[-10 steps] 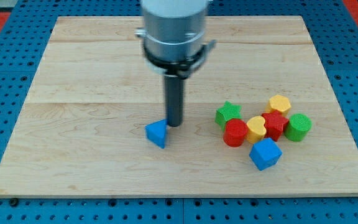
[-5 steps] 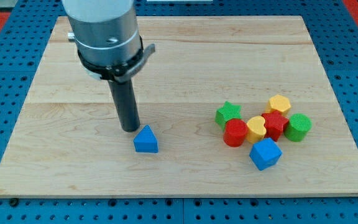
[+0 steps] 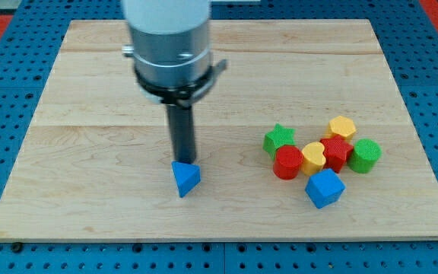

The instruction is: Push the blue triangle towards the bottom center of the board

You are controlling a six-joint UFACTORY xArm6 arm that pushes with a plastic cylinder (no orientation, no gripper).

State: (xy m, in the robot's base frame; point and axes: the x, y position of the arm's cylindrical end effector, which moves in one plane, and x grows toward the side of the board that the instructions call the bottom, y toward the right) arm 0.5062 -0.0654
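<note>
The blue triangle (image 3: 185,178) lies on the wooden board (image 3: 90,152), left of centre and in the lower half. My tip (image 3: 183,160) stands right at the triangle's upper edge, touching or nearly touching it from the view's top. The dark rod rises from there to the grey arm body above it.
A cluster of blocks sits at the right: a green star (image 3: 279,138), a red block (image 3: 287,162), a yellow heart (image 3: 313,157), a red star (image 3: 336,153), a yellow block (image 3: 342,126), a green block (image 3: 365,155) and a blue cube (image 3: 325,188).
My tip swung from the triangle's right side round to its left, then back to its top edge. The triangle slid left and down and has turned.
</note>
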